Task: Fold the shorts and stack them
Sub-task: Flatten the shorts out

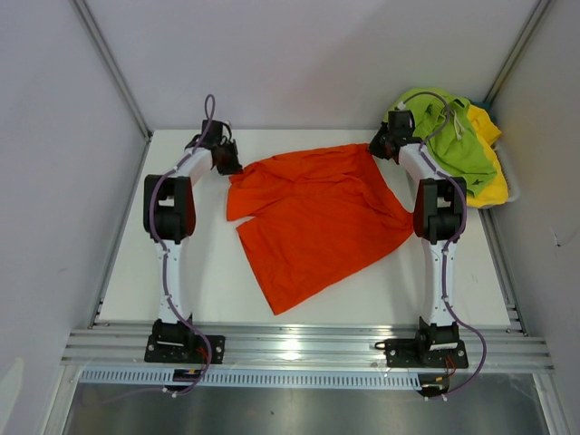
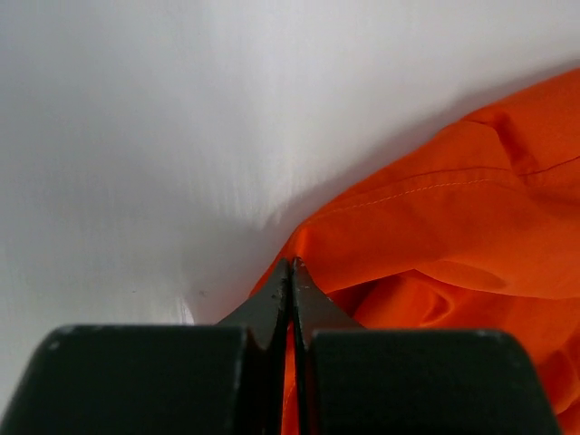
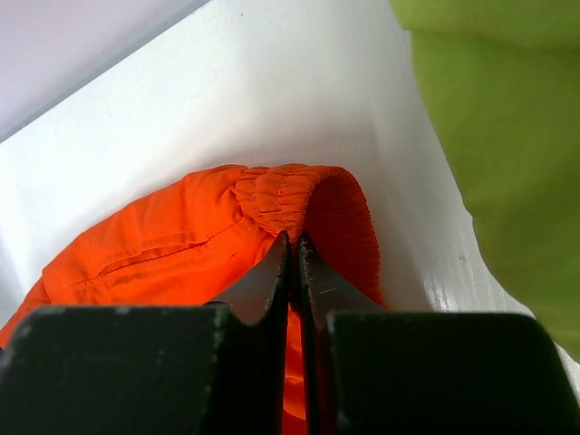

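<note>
Top camera looks down; both wrist cameras, seemingly very near, share orange shorts [image 1: 317, 217].

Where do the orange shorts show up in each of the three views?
Top external: orange shorts spread mid-table, between the two arms.
Left wrist: lower right, a stitched edge pinched in the shut left tool.
Right wrist: lower left to centre, the elastic waistband pinched in the shut right tool.
Shared landmark: the white table under the fabric in all three.
</note>
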You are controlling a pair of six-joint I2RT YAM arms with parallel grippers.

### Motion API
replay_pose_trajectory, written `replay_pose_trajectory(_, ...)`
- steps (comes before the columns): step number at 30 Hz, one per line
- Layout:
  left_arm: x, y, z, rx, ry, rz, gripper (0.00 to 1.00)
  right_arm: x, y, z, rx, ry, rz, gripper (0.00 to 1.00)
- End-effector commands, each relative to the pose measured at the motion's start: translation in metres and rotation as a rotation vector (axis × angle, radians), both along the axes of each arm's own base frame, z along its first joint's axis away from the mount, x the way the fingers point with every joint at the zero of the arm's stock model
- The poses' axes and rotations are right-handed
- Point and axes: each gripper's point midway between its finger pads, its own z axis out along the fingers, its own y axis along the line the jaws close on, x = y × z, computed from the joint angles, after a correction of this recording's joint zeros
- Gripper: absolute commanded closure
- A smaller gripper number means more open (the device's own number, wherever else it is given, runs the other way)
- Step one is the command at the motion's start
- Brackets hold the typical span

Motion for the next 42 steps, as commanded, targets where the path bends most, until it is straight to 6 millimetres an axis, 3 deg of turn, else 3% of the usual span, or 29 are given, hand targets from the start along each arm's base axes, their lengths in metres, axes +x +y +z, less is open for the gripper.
replay_pose_trajectory(1, 0.023, 0.000, 0.067, 0.011, -0.154, -0.003, 1.00, 0.010, 0.002, 0.049, 0.018, -0.101, 0.010, 0.94)
replay_pose_trajectory(3, 0.024, 0.005, 0.069, 0.038, -0.132, 0.020, 1.00, 0.009, 0.003, 0.050, 0.015, -0.105, 0.016, 0.95)
replay_pose_trajectory(4, 0.042, 0.006, 0.106, 0.037, -0.214, 0.027, 1.00, 0.009, 0.004, 0.050, 0.012, -0.107, 0.018, 0.95)
replay_pose_trajectory(5, 0.046, 0.009, 0.106, 0.055, -0.215, 0.042, 1.00, 0.007, 0.004, 0.047, 0.010, -0.102, 0.019, 0.95)
replay_pose_trajectory(8, 0.064, 0.014, 0.149, 0.065, -0.336, 0.080, 1.00, 0.008, 0.007, 0.052, 0.012, -0.132, 0.024, 0.96)
replay_pose_trajectory(11, 0.072, 0.017, 0.158, 0.068, -0.385, 0.099, 1.00, 0.013, 0.004, 0.056, 0.024, -0.175, 0.001, 1.00)
replay_pose_trajectory(17, 0.084, 0.041, 0.146, 0.127, -0.390, 0.207, 1.00, 0.031, -0.007, 0.089, 0.160, -0.381, -0.119, 1.00)
replay_pose_trajectory(19, 0.086, 0.049, 0.137, 0.123, -0.372, 0.231, 1.00, 0.038, -0.008, 0.086, 0.185, -0.401, -0.141, 0.99)
replay_pose_trajectory(24, 0.088, 0.060, 0.123, 0.101, -0.331, 0.286, 1.00, 0.052, -0.003, 0.099, 0.322, -0.490, -0.149, 0.90)
replay_pose_trajectory(26, 0.089, 0.062, 0.119, 0.102, -0.326, 0.289, 1.00, 0.056, 0.001, 0.103, 0.362, -0.533, -0.148, 0.79)
replay_pose_trajectory(27, 0.089, 0.062, 0.117, 0.101, -0.323, 0.289, 0.94, 0.058, 0.003, 0.104, 0.367, -0.542, -0.137, 0.70)
replay_pose_trajectory(28, 0.089, 0.066, 0.115, 0.106, -0.318, 0.310, 0.77, 0.063, 0.006, 0.114, 0.367, -0.549, -0.124, 0.42)
replay_pose_trajectory(29, 0.089, 0.068, 0.115, 0.108, -0.315, 0.319, 0.62, 0.067, 0.011, 0.105, 0.357, -0.525, -0.121, 0.33)
replay_pose_trajectory(30, 0.088, 0.069, 0.114, 0.106, -0.312, 0.322, 0.37, 0.069, 0.014, 0.106, 0.331, -0.522, -0.106, 0.28)
replay_pose_trajectory(31, 0.088, 0.073, 0.115, 0.111, -0.312, 0.337, 0.25, 0.070, 0.015, 0.108, 0.320, -0.521, -0.101, 0.23)
replay_pose_trajectory(34, 0.085, 0.079, 0.129, 0.100, -0.320, 0.364, 0.12, 0.067, 0.018, 0.122, 0.290, -0.530, -0.087, 0.18)
replay_pose_trajectory(36, 0.079, 0.083, 0.150, 0.103, -0.340, 0.382, 0.10, 0.062, 0.017, 0.139, 0.252, -0.544, -0.068, 0.18)
replay_pose_trajectory(38, 0.070, 0.084, 0.160, 0.105, -0.333, 0.402, 0.10, 0.054, 0.014, 0.140, 0.202, -0.496, -0.062, 0.19)
replay_pose_trajectory(39, 0.062, 0.084, 0.183, 0.098, -0.357, 0.410, 0.10, 0.047, 0.013, 0.154, 0.179, -0.492, -0.061, 0.19)
replay_pose_trajectory(41, 0.044, 0.082, 0.181, 0.099, -0.316, 0.424, 0.10, 0.032, 0.006, 0.143, 0.101, -0.398, -0.072, 0.23)
replay_pose_trajectory(42, 0.029, 0.079, 0.196, 0.095, -0.324, 0.426, 0.10, 0.022, 0.003, 0.134, 0.075, -0.338, -0.082, 0.26)
